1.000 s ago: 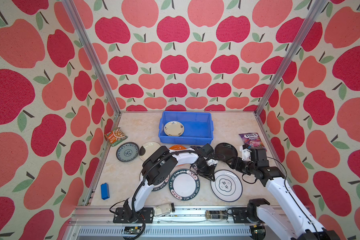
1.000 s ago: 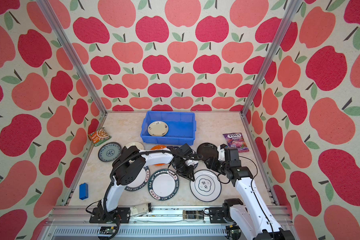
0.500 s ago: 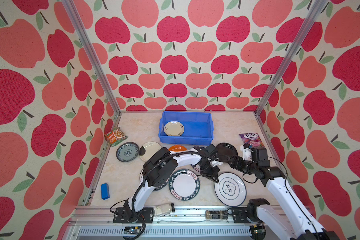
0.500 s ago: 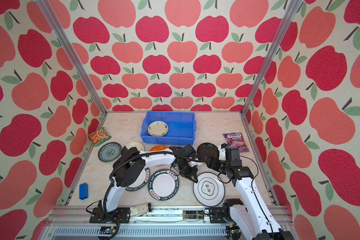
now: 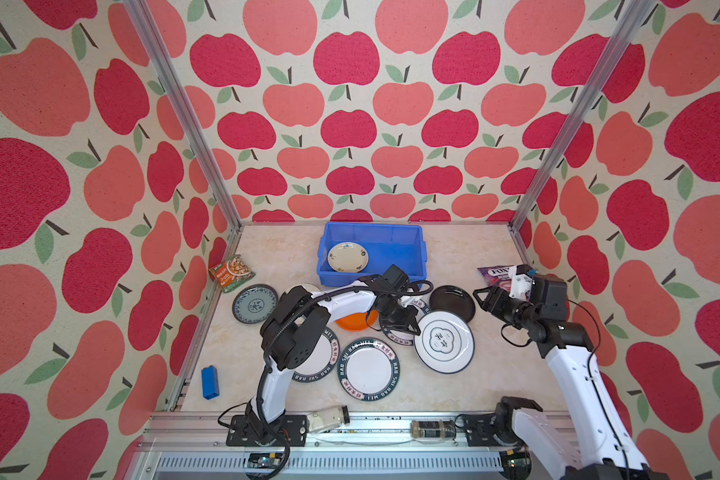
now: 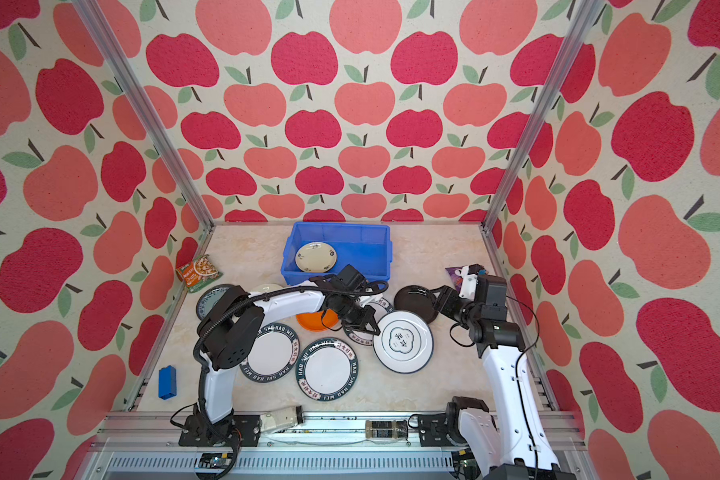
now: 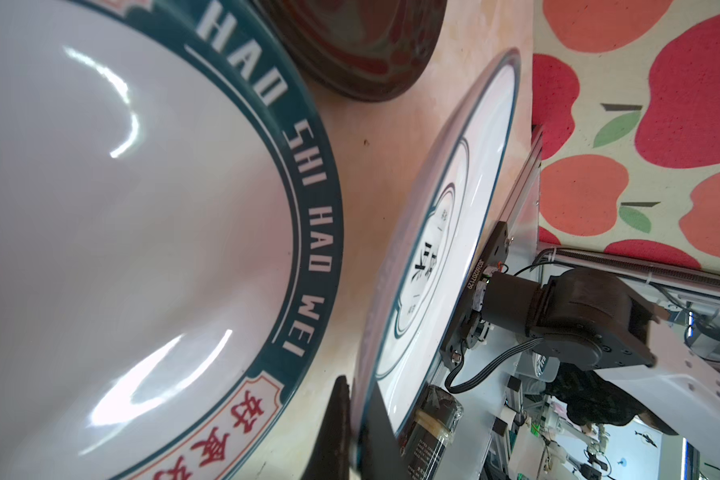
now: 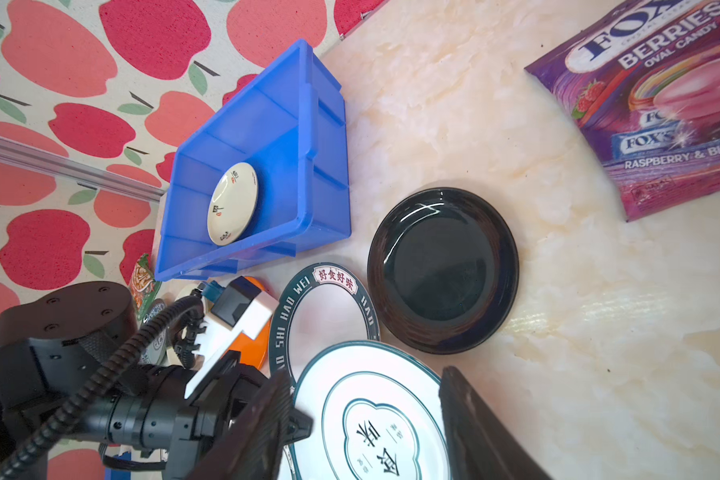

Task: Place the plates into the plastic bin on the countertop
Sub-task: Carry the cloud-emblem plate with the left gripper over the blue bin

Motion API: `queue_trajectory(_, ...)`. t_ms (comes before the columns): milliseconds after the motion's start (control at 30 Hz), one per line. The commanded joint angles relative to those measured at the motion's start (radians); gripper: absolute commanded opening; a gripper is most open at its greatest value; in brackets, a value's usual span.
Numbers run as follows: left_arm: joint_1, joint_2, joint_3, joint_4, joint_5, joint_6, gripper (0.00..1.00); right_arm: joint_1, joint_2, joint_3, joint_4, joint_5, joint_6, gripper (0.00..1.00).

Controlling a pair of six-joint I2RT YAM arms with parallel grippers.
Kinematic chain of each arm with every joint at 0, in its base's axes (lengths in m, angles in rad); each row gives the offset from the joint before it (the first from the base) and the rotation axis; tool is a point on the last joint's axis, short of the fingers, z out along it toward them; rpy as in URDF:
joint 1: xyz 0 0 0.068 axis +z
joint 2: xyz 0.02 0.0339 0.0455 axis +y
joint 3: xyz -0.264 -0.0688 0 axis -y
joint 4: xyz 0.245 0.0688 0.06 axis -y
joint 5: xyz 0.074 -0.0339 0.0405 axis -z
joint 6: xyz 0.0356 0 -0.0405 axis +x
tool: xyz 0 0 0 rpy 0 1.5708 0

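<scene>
White glazed ware with a thin dark-green rim line and a lobed emblem with characters at its centre: the large round plate [image 5: 444, 342] is held tilted above the beige marble-look countertop [image 5: 487, 386], near the bright blue rectangular plastic bin [image 5: 395, 253] but outside it, just beside a green-lettered white plate [image 8: 329, 316]. I find my left gripper [image 5: 412, 330] clamped tight on its rim. Only the left wrist view shows that pinch, with dark fingertips [image 7: 337, 428] on both faces. The gripped edge is lifted. My right gripper [image 5: 479, 298] hangs empty, jaws partly apart, by the glossy black plate [image 5: 452, 304]. One small cream plate [image 5: 347, 257] lies inside the bin.
</scene>
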Motion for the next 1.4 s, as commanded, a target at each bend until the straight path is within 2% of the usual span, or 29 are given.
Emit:
queue_trajectory(0,0.013,-0.09,0.039,-0.003,0.028,0.017,0.0,-0.014,0.011,0.059,0.03,-0.017,0.006,0.61)
queue_trajectory(233,0.111,-0.181,0.132,-0.124,-0.02,0.071,0.0,-0.018,0.073,0.134,0.1,-0.045,0.078,0.6)
queue_trajectory(367,0.229,-0.225,0.186,-0.145,-0.085,0.083,0.0,-0.017,0.13,0.181,0.134,-0.056,0.107,0.6)
queue_trajectory(500,0.332,-0.202,0.264,-0.168,-0.157,0.109,0.0,-0.014,0.192,0.221,0.17,-0.067,0.14,0.59)
queue_trajectory(700,0.424,-0.027,0.495,-0.256,-0.245,0.163,0.0,-0.003,0.274,0.292,0.165,-0.06,0.143,0.59)
queue_trajectory(1000,0.475,0.272,0.878,-0.388,-0.221,0.135,0.0,0.016,0.375,0.331,0.173,-0.069,0.145,0.59)
queue_trajectory(1167,0.478,0.363,0.965,-0.422,-0.176,0.101,0.0,0.028,0.415,0.337,0.197,-0.08,0.158,0.59)
queue_trajectory(1367,0.479,0.412,0.961,-0.407,-0.113,0.07,0.0,0.032,0.444,0.346,0.207,-0.084,0.154,0.59)
